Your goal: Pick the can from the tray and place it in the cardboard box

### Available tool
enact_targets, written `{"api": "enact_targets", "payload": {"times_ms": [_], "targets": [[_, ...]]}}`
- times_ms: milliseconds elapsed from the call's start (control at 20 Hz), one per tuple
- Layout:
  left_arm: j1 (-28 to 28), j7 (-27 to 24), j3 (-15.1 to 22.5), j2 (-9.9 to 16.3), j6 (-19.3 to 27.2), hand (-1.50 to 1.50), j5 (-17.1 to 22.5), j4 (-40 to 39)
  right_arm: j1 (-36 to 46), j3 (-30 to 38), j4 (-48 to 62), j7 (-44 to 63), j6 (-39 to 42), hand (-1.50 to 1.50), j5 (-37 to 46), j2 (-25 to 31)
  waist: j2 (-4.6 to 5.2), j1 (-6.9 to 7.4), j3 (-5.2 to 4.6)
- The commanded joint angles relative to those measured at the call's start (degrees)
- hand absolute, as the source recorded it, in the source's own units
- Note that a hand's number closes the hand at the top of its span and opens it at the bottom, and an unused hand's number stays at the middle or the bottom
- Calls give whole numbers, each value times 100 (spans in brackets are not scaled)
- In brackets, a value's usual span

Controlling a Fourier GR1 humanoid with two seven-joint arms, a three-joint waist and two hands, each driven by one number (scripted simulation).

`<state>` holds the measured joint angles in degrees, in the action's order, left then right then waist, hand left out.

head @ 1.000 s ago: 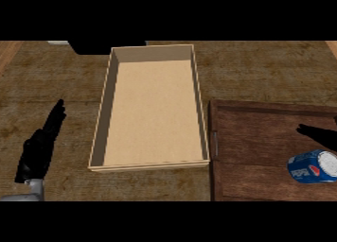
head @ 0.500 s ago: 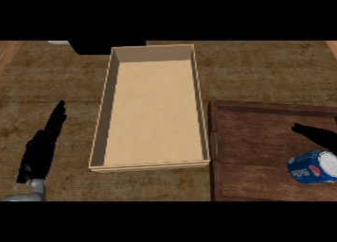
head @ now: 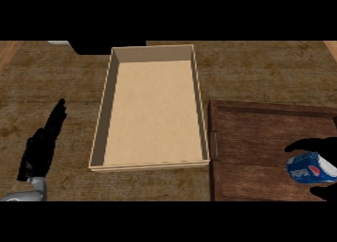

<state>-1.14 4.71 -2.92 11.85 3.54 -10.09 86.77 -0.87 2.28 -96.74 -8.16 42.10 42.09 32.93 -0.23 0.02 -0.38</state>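
head view | right robot hand [head: 323, 144] has closed in since a second ago, now curling round the blue can [head: 312, 168], still lying on the wooden tray [head: 269, 118] | cardboard box [head: 155, 108] empty; lift comes next | left robot hand [head: 42, 142] resting, fingers straight, on the counter [head: 269, 71]

The can [head: 313, 168] was blue with a white band and a touch of red on its label. The tray [head: 269, 137] was dark reddish-brown wood with visible grain. The cardboard box [head: 155, 106] was pale tan inside, its walls a lighter beige along the rim. The surface [head: 59, 80] was mottled dark brown-olive. Both hands, left hand [head: 42, 144] and right hand [head: 325, 144], were black; the left forearm [head: 28, 193] was grey.
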Motion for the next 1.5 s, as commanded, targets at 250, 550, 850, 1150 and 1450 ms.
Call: {"api": "enact_targets", "payload": {"times_ms": [250, 550, 850, 1150, 1450], "targets": [[48, -326, -138, -43, -59, 0, -2, -175, -155, 119, -132, -484, -1224, 150, 769, -111, 21, -20, 37], [342, -59, -72, -72, -52, 0, -55, 202, -492, 188, -674, 1116, -1688, 150, 1195, -1152, -14, -93, 30], [347, -74, -257, -2, 29, 0, -28, 96, -1112, 100, -1361, 3548, -2509, 150, 2375, -2507, -59, -356, -5], [300, 60, -1, -98, -36, 0, -107, 344, -1525, -1578, -2744, 5467, -2747, 150, 3956, -3263, -50, -144, 15], [294, 74, 24, -129, -145, 0, -26, 298, -758, -3533, -3361, 6681, -3418, 150, 4314, -3286, -17, 36, 28]]}}
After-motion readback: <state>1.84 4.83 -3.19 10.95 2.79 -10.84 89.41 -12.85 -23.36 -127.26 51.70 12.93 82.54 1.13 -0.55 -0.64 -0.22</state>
